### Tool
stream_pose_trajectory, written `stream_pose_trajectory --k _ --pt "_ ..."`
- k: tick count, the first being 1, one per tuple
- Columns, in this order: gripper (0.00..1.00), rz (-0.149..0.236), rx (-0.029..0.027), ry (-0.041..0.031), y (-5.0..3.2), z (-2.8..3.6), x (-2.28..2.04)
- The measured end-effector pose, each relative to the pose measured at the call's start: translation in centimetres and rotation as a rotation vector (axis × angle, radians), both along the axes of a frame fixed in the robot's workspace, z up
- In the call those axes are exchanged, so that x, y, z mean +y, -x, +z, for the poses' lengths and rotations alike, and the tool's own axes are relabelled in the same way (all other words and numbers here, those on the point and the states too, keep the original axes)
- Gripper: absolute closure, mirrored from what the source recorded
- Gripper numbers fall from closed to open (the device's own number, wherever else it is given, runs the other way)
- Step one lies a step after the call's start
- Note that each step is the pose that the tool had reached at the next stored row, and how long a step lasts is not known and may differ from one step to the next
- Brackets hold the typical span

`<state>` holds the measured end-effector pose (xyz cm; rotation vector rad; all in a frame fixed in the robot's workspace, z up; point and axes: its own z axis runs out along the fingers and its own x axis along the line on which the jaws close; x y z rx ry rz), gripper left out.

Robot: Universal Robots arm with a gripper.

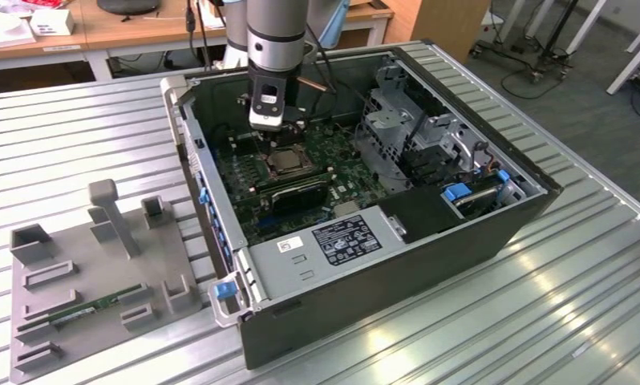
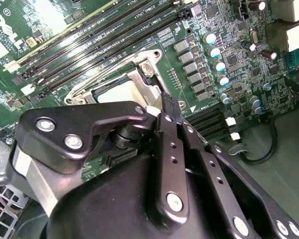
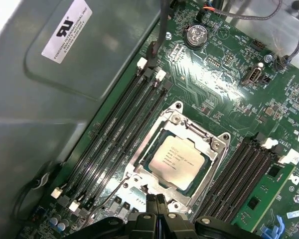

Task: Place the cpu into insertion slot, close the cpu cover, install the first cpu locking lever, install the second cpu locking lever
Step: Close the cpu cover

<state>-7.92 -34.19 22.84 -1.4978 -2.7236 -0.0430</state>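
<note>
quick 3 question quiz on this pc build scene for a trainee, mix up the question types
1. True or false: the cpu cover lies closed over the cpu.
2. Fill in: in the first wrist view, the gripper is poised at the edge of the ____.
3. Where is the green memory stick?
A) on the grey fixture tray outside the case
B) in a black memory slot
C) in the gripper

Key: 1 true; 2 cpu cover; 3 A
</note>
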Motion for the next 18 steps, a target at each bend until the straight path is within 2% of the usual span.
stream_pose_trajectory --k 4,11,18 --pt "0.89 0.015 0.0 0.0 0.0 0.0 0.0" --pt "0.89 0.115 0.0 0.0 0.0 -0.02 0.0" --pt "0.89 0.115 0.0 0.0 0.0 -0.03 0.0"
